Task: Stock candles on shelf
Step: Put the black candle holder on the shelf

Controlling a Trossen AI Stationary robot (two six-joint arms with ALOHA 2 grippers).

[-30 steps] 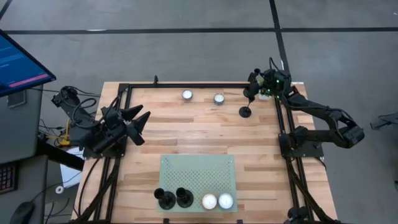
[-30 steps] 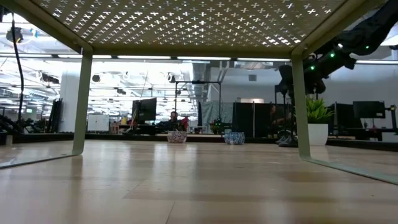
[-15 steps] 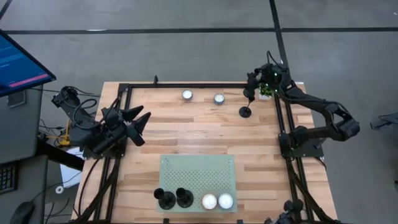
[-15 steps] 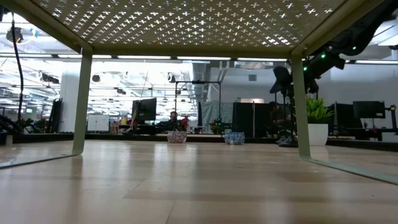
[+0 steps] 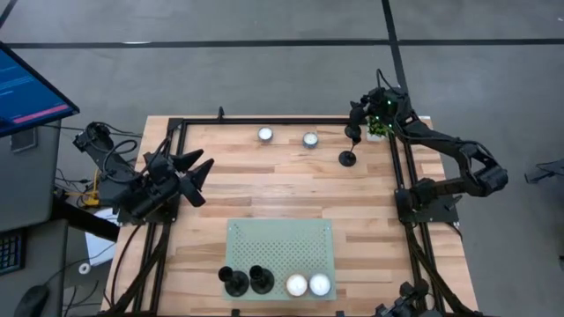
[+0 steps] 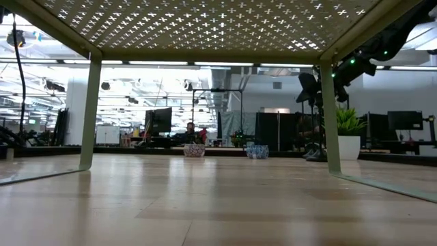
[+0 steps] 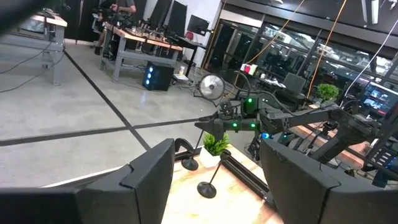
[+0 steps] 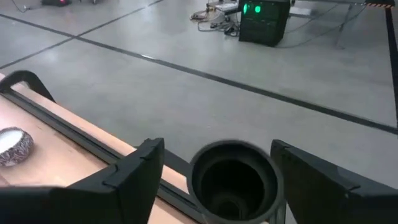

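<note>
Two white tealights (image 5: 296,284) (image 5: 319,284) sit on the pale green perforated shelf (image 5: 280,246) at its near edge, beside two black holders (image 5: 234,282) (image 5: 261,280). Two more tealights (image 5: 265,135) (image 5: 310,139) lie on the tabletop near the far edge; one shows in the right wrist view (image 8: 13,144). My right gripper (image 5: 354,132) is open at the far right, above a third black holder (image 5: 348,158) that stands on its base. Its fingers stand on either side of the holder's cup (image 8: 233,180); I cannot tell whether they touch it. My left gripper (image 5: 198,172) is open and empty at the left edge.
Black frame rails (image 5: 398,176) run along the table's left, right and far edges. The shelf stands on thin legs (image 6: 91,113) above the tabletop, as the low view shows from beneath. Bare planks lie between the shelf and the far tealights.
My right arm has drawn slightly toward the far edge, its elbow pulling in. The black holder below it has stayed standing in place.
</note>
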